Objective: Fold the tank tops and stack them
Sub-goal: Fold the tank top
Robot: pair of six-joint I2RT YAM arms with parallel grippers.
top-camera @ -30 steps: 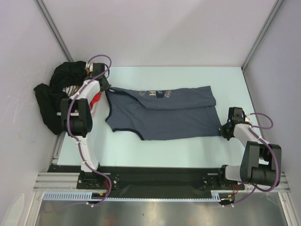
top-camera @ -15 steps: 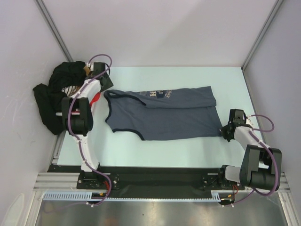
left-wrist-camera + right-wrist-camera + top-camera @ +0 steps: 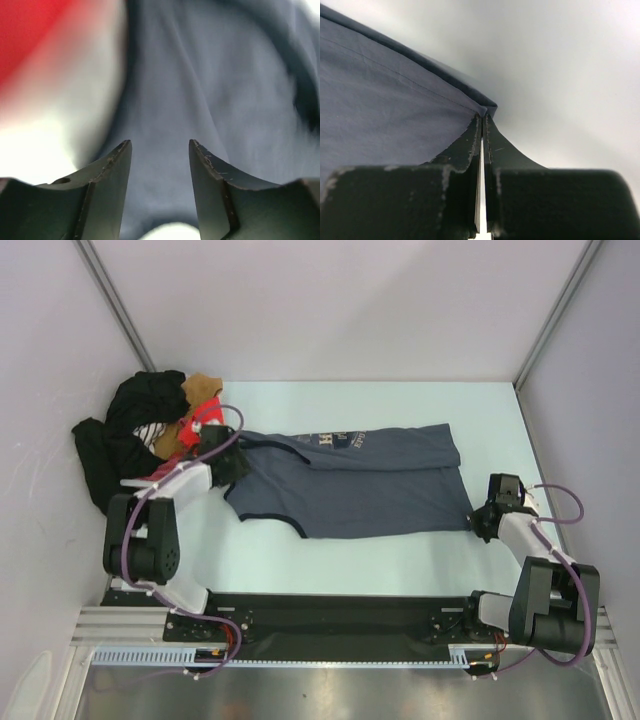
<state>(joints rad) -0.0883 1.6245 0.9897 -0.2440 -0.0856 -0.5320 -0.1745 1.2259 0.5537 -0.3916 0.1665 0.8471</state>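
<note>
A slate blue-grey tank top (image 3: 350, 480) with pale chest lettering lies across the middle of the table with its far side folded over, neck end to the left. My left gripper (image 3: 233, 465) hovers open over its left shoulder area. In the left wrist view the left gripper (image 3: 160, 146) shows only blurred blue-grey tank top fabric (image 3: 200, 85) under the gap, with nothing held. My right gripper (image 3: 481, 519) is shut on the near right hem corner. The right wrist view shows the right gripper (image 3: 483, 117) pinching that corner of the tank top (image 3: 380, 85).
A heap of black clothes (image 3: 115, 445) lies at the far left against the wall, with an orange-red garment (image 3: 187, 428) and a tan piece (image 3: 202, 388) on it. The orange-red garment (image 3: 30, 35) shows at the left wrist view's top left. Walls enclose the table on three sides.
My left gripper opened and let go near the clothes heap. It then swung toward the near side, over the tank top's shoulder. The right gripper kept its hold and barely moved.
</note>
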